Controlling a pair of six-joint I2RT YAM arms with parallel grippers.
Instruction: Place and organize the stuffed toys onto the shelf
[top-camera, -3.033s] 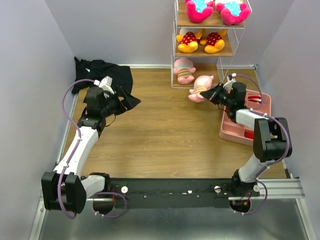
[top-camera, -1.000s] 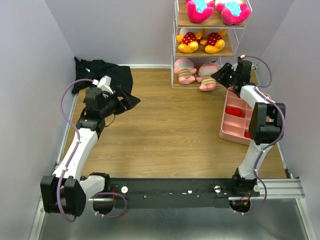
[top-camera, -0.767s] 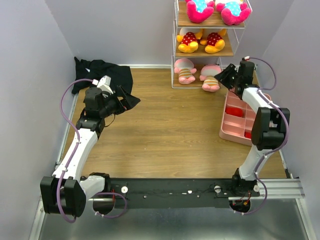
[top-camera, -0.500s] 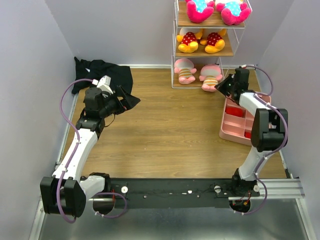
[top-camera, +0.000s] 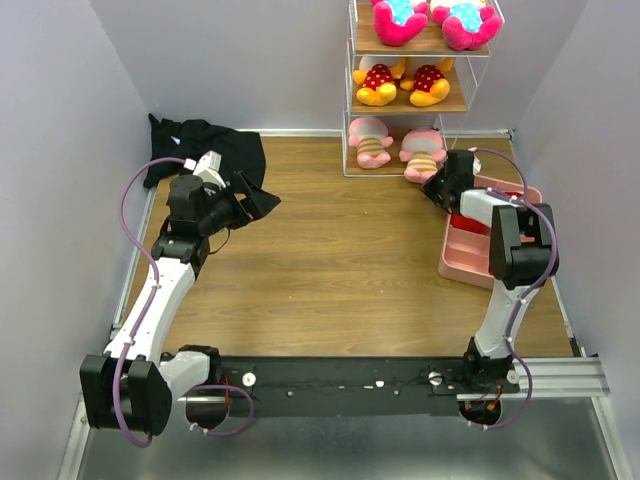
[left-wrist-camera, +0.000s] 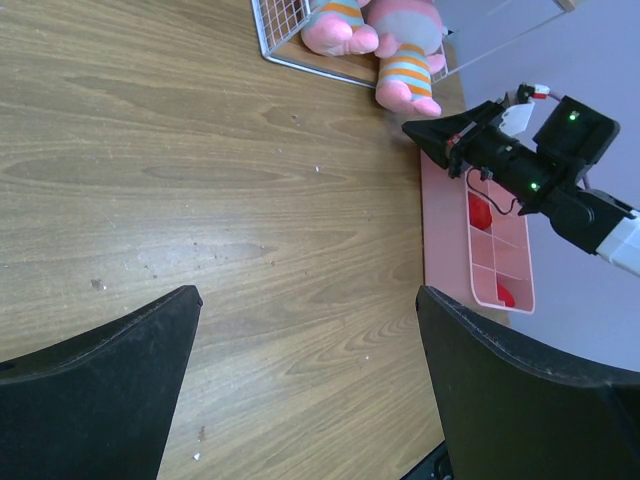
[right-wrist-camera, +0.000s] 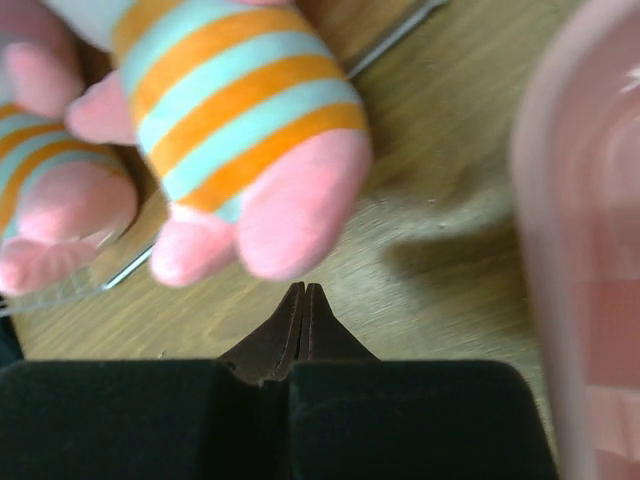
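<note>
The white wire shelf stands at the back with all six stuffed toys on it. Two white-and-magenta toys are on the top board, two yellow toys on the middle board, two pale pink striped toys on the bottom board. The right pink toy sticks out over the shelf's front edge. My right gripper is shut and empty, low on the floor just in front of that toy. My left gripper is open and empty above the floor at the left.
A black cloth lies in the back left corner behind my left arm. A pink compartment tray with red pieces sits on the floor at the right, beside my right arm. Purple walls close in both sides.
My right gripper has let go of the pink striped toy on the bottom board, shut, and moved down in front of the toy. The left arm has not moved.
</note>
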